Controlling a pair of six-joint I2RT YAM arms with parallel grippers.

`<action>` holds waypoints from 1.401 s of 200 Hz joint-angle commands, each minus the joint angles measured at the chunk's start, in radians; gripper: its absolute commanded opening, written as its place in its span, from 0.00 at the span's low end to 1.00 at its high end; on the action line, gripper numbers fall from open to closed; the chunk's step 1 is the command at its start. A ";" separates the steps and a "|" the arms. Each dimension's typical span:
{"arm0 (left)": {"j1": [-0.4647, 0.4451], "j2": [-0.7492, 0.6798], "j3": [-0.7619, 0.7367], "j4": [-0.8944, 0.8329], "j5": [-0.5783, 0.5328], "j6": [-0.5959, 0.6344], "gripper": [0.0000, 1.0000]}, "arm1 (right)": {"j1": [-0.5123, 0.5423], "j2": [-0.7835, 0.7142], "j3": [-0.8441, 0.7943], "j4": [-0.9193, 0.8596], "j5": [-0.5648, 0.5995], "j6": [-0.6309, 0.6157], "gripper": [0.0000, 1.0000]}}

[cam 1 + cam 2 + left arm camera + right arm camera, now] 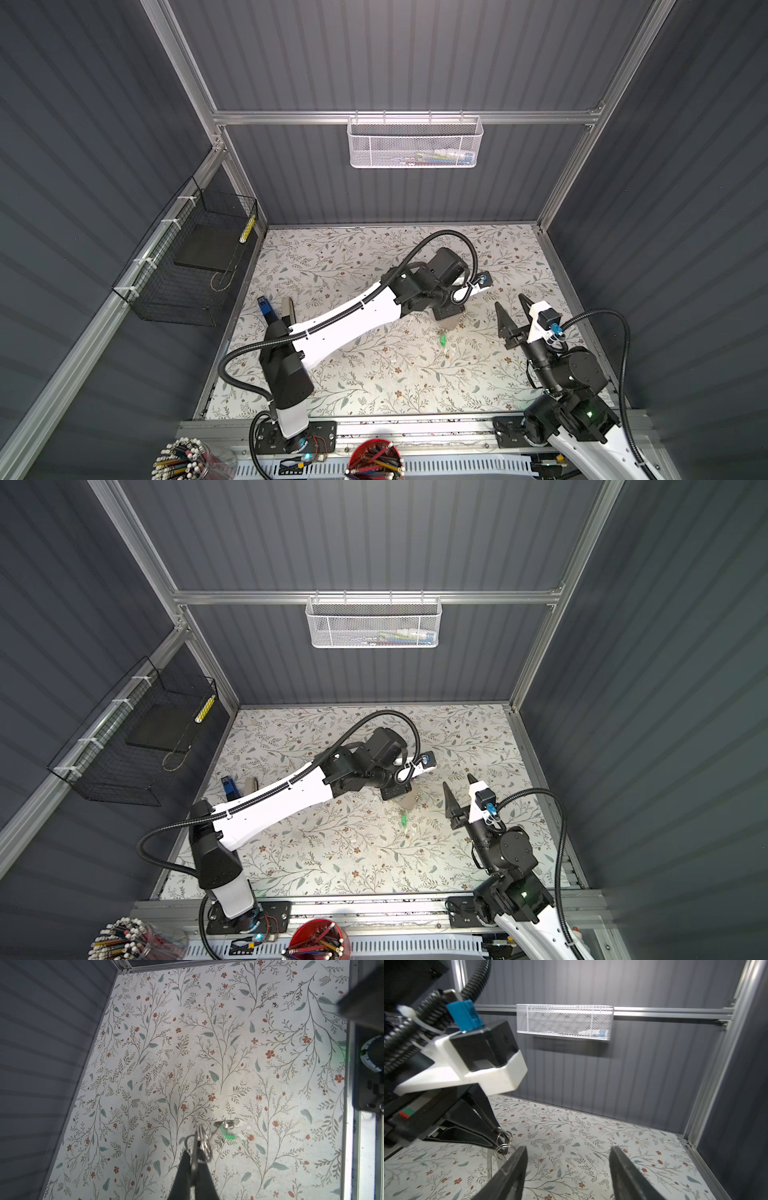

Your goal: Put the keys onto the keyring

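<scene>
Task part way at best. Left gripper (497, 1138) closed tight, pinching keyring (194, 1145), thin wire rings (202, 1147) bunched at its tips. Green key (443, 338) lay loose on counter (353, 374) just beside left gripper, unthreaded. Right gripper (509, 301) near left gripper, jaws spread wide, empty. Black-tagged key: couldn't tell. Only wrist views showed wire rings; top views showed both arms.

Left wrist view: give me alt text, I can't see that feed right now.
The left pincer, shut, pinches a cluster of silver split rings over the floral tabletop. Close beside them, a bright green key tag lies on the tabletop.
</scene>
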 commanded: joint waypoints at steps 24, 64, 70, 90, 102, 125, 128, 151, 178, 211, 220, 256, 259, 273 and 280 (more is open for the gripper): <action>-0.001 0.223 0.349 -0.069 0.073 -0.041 0.00 | -0.006 -0.039 -0.003 -0.039 0.183 -0.043 0.68; 0.008 0.227 0.276 -0.054 0.032 -0.065 0.00 | -0.006 -0.013 0.005 -0.049 0.265 0.002 0.68; 0.013 0.195 0.187 -0.025 0.014 -0.060 0.00 | -0.007 -0.001 0.004 -0.047 0.241 0.013 0.68; 0.055 0.108 -0.070 0.058 -0.021 -0.080 0.00 | -0.007 0.053 0.014 -0.034 0.084 0.061 0.69; 0.083 0.075 -0.176 0.086 -0.024 -0.090 0.00 | -0.007 0.108 0.023 -0.030 0.038 0.074 0.68; 0.118 0.053 -0.314 0.133 -0.048 -0.081 0.00 | -0.007 0.200 0.043 -0.046 0.014 0.097 0.70; 0.121 0.053 -0.325 0.133 -0.055 -0.078 0.00 | -0.007 0.208 0.047 -0.053 0.008 0.101 0.71; 0.137 0.068 -0.396 0.125 -0.126 -0.047 0.00 | -0.007 0.244 0.047 -0.061 -0.023 0.131 0.72; 0.171 0.061 -0.507 0.153 -0.166 -0.020 0.00 | -0.007 0.261 0.025 -0.034 -0.032 0.176 0.72; 0.196 0.075 -0.576 0.204 -0.178 0.015 0.02 | -0.007 0.297 0.030 -0.026 -0.051 0.178 0.72; 0.203 0.083 -0.584 0.211 -0.179 0.018 0.03 | -0.007 0.307 0.035 -0.030 -0.058 0.173 0.72; 0.214 0.103 -0.591 0.205 -0.193 0.027 0.05 | -0.007 0.353 0.045 -0.027 -0.051 0.159 0.73; 0.214 0.102 -0.593 0.205 -0.195 0.028 0.05 | -0.007 0.357 0.045 -0.025 -0.051 0.158 0.73; 0.214 0.097 -0.596 0.199 -0.203 0.034 0.06 | -0.008 0.376 0.045 -0.021 -0.045 0.158 0.73; 0.213 0.095 -0.595 0.195 -0.206 0.038 0.06 | -0.008 0.386 0.044 -0.018 -0.043 0.160 0.73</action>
